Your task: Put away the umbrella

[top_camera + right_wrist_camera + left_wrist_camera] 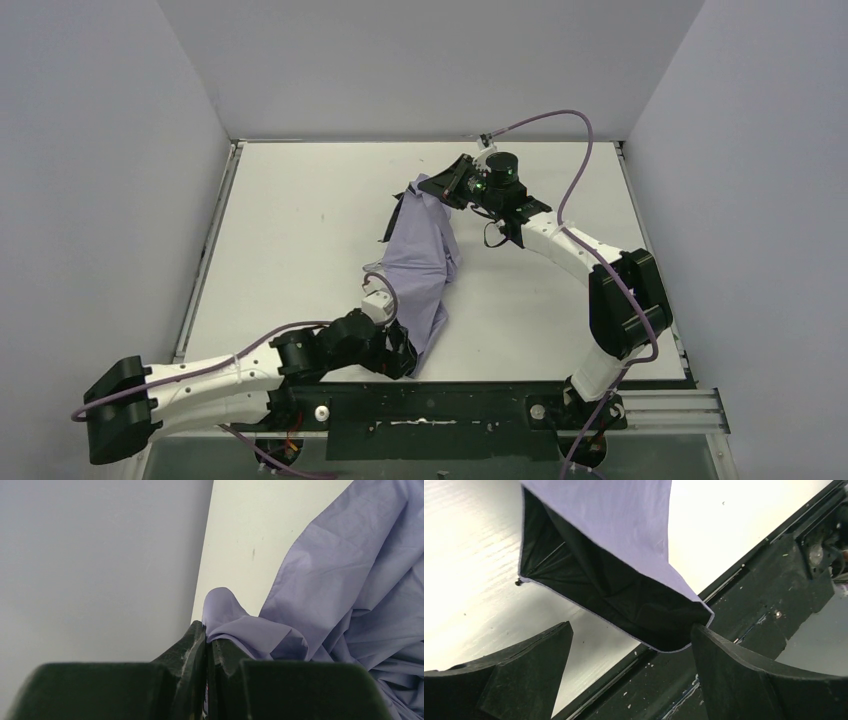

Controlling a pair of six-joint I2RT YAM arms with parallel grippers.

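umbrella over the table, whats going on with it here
A collapsed lavender umbrella hangs at a slant over the table, worked from both ends. The right claw is shut on a fold of its fabric at the far end. The left claw is open at the near end, a canopy corner loose in the gap.

Left arm [200,378] and right arm [565,248]: white tubular links, black joint housings [625,300], black wedge-shaped gripper fingers [734,680], a lavender cable [540,117] along each, green lights [483,184] at the right wrist.
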